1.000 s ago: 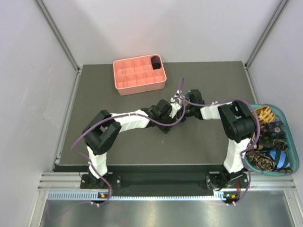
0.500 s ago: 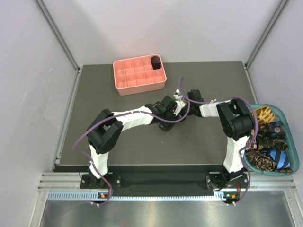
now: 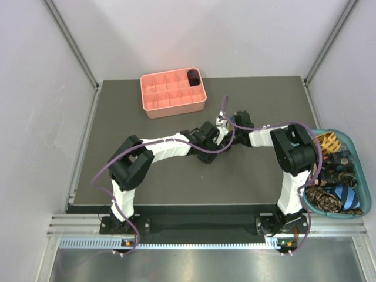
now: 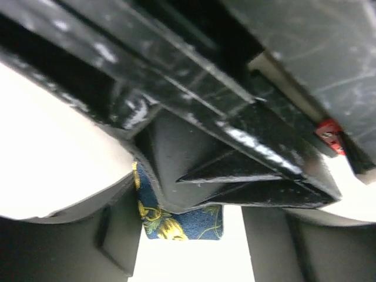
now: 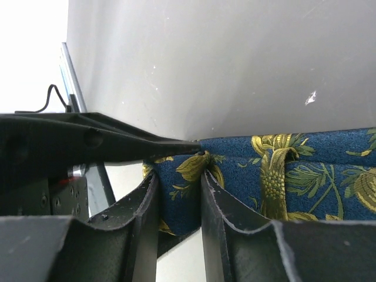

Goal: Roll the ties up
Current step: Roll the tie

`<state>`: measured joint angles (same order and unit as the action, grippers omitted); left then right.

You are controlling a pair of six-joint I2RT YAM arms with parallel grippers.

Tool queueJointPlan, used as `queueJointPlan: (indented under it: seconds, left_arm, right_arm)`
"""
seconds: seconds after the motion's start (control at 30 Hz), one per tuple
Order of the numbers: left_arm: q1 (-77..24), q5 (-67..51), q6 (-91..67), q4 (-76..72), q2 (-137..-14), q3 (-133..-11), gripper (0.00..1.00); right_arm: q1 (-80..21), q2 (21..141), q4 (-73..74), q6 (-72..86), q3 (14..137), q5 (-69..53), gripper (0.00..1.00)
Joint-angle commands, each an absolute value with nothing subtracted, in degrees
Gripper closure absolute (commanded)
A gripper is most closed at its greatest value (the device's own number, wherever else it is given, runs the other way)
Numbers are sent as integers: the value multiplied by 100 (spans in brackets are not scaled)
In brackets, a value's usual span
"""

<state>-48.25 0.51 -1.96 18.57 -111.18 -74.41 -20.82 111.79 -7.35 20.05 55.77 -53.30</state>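
Two claws of mine meet just past the middle of the table (image 3: 235,182), a shade toward 1 o'clock, nearly touching each other. My right claw (image 5: 179,182) is clamped on a fold of the navy floral tie (image 5: 305,170), with the cloth bunched between its fingers (image 5: 141,223) and running off toward 3 o'clock in that wrist view. My left claw (image 3: 211,135) sits just beside it. Its own camera is mostly blocked by black hardware, with only a small patch of the tie showing at 6 o'clock, so I cannot tell whether that claw grips anything.

One dark coil (image 3: 192,77) lies in the 1 o'clock corner of the pink tray (image 3: 154,101), which sits at 11 o'clock. More ties (image 3: 338,170) wait in the teal basket (image 3: 365,202) at 4 o'clock.

The risks, as I judge them:
- The cloth looks slick, so a thin pinch near its edge could slide out and let the roll spring loose.
- With both claws this crowded, any turn could knock finger against finger.
- With my left view blocked, I may grab unevenly and wind the coil crooked.
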Motion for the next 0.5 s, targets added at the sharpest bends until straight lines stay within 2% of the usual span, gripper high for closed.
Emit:
queueJointPlan:
  seconds: [0.0,0.13,0.27,0.3,0.47]
  left_arm:
    - [-4781,272,-264,1784,-11171,-7471,42]
    - [-4781,115,-194,1767,-11145,-7418,54]
    - [-4790,123,-246,1863,-11197,-7418,59]
    - [-4790,123,-255,1872,-11206,-7401,59]
    - [-4781,211,-316,2012,-11311,-7348,60]
  right_arm:
    - [-2109,11329,-123,1450,5221,-4403,91]
    - [-2092,11241,-185,1485,5115,-4342,89]
    - [-2074,11180,-272,1555,5071,-4333,84]
    - [-2057,11145,-299,1582,5054,-4333,80]
    - [-2030,11118,-413,1661,5036,-4368,77]
